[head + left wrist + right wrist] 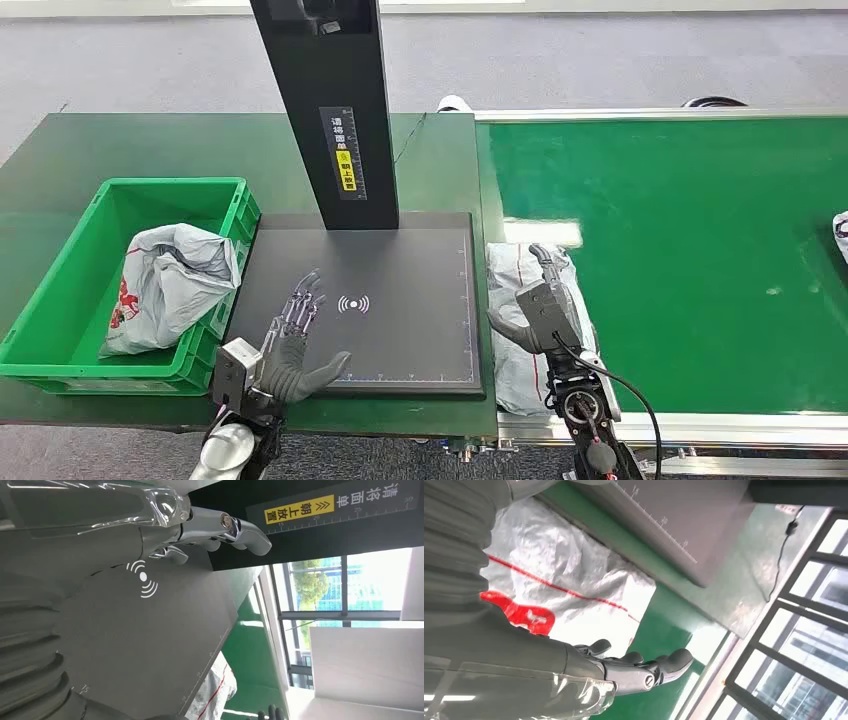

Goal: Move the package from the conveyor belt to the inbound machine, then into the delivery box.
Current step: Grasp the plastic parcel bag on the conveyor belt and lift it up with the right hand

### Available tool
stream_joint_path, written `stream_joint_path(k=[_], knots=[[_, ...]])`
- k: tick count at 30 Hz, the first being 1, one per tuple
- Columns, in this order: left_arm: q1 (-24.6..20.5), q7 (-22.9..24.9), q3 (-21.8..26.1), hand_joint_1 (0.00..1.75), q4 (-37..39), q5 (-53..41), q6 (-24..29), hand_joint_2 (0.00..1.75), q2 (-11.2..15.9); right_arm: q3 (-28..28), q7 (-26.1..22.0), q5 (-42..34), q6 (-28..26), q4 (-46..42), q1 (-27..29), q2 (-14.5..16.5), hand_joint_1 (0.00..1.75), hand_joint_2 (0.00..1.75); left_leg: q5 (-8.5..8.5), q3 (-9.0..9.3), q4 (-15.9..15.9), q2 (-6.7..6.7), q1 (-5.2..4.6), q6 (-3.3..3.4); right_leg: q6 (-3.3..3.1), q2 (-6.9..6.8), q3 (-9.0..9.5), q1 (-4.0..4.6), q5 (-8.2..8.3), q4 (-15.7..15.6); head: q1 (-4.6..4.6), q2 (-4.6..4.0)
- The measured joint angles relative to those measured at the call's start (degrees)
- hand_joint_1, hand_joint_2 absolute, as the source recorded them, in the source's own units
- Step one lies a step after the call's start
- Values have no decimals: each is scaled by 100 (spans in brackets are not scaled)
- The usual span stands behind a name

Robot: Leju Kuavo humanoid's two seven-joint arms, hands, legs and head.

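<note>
Crinkled white plastic package with red print (520, 330) is seen lying at the near left end of the green conveyor belt (680, 260), beside the flat black scanner platform of the inbound machine (400, 300). The right hand (545, 305) is held above it, fingers spread, nothing gripped. The left hand (295, 345) is spread empty over the platform. A green plastic crate (70, 290) holds another grey-white bag (165, 285).

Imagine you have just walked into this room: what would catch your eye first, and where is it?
Most striking is the bright green conveyor belt, with a white package at its near end under the open right robot hand. Beside it lies the black scanner plate with its tall post, the open left robot hand hovering over it. Farther left, a green crate holds a grey bag.
</note>
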Motion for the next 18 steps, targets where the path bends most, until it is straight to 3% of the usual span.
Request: stream_joint_path(k=[14, 18], knots=[[49, 18, 36, 0, -104, -11, 0, 175, 3, -4, 39, 47, -24, 0, -13, -45, 0, 175, 0, 0, 0, -1, 0, 0, 0, 0, 0, 0, 0, 0, 0, 0], [62, 57, 39, 0, -122, -11, 3, 175, 4, -36, 337, 277, -147, 0, -13, -50, 0, 175, 0, 0, 0, -1, 0, 0, 0, -1, 0, 0, 0, 0, 0, 0]])
